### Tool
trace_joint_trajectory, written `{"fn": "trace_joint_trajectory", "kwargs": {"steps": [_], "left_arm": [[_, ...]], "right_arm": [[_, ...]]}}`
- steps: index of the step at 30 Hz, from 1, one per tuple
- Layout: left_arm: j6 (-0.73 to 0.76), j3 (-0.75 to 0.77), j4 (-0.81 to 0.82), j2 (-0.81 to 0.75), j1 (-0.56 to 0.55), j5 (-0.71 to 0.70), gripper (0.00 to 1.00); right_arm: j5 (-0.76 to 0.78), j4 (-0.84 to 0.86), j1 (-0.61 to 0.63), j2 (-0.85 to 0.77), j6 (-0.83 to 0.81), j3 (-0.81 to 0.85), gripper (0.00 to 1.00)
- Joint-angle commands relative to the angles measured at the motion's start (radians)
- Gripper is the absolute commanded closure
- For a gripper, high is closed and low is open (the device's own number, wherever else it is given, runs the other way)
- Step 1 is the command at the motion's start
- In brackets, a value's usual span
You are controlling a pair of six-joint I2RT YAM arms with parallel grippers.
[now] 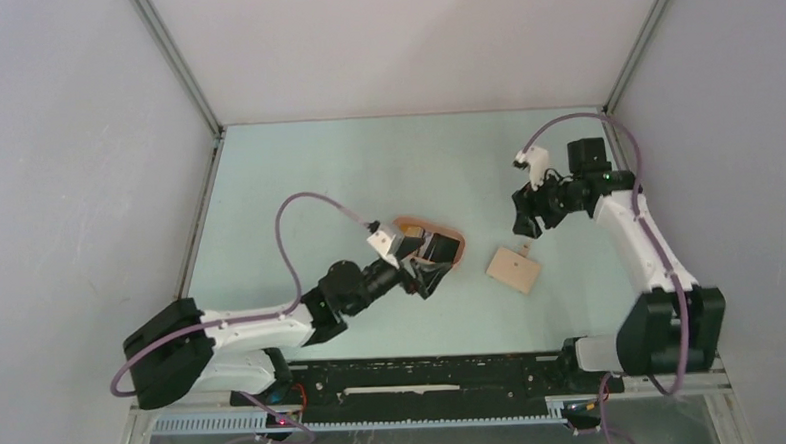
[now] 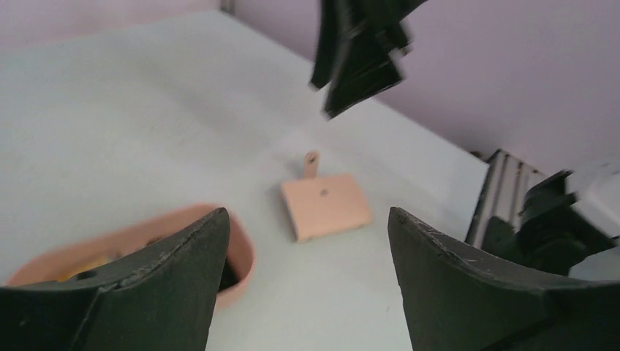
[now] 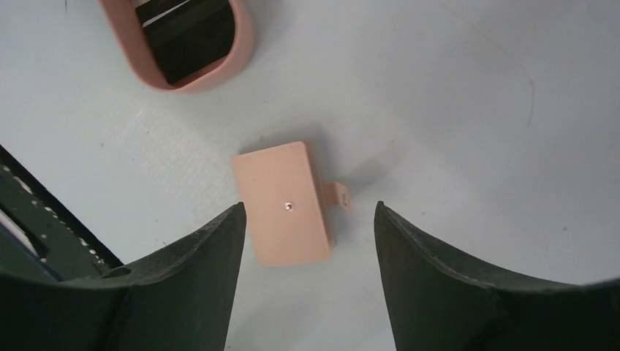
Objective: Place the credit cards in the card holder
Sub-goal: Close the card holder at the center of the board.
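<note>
Barely started, judging by the layout: card holder (image 1: 514, 269) folded shut and flat on the table (image 1: 366, 163), nothing tucked into it, nothing sticking out. Tan-beige and thin, with a tiny snap stud (image 3: 290, 206) mid-face and a small closing tab (image 3: 338, 196) poking from one edge. Placed between the two arms, nearer the right one, close to the peach-orange oval tray (image 3: 245, 44) without touching it. Credit cards (image 3: 190, 40) inside that tray, dark ones on view plus a sliver of yellow; count impossible to tell. Left gripper (image 1: 431, 264) raised over the tray, fingers wide, holding nothing. Right gripper (image 1: 527, 220) raised beyond the card holder, fingers wide as well, empty. Left to do, apparently: opening the card holder, lifting out each card, sliding all of them in.
</note>
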Motion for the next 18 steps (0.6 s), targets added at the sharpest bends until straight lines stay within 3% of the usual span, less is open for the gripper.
{"fn": "trace_joint_trajectory", "kwargs": {"steps": [1,10,14,18], "left_arm": [[-0.066,0.243,-0.021,0.148,0.065,0.292,0.20],[-0.067,0.610,-0.189,0.513,0.118,0.594,0.46],[-0.071,0.675,-0.225,0.620,0.117,0.635,0.56],[-0.073,0.674,-0.228,0.666,0.115,0.615,0.59]], "right_arm": [[-0.224,-0.111,-0.131,0.193,-0.033,0.091,0.29],[-0.189,-0.142,-0.171,0.370,-0.040,0.156,0.50],[-0.154,-0.144,-0.171,0.401,-0.036,0.164,0.57],[-0.122,-0.137,-0.169,0.417,-0.025,0.163,0.61]]}}
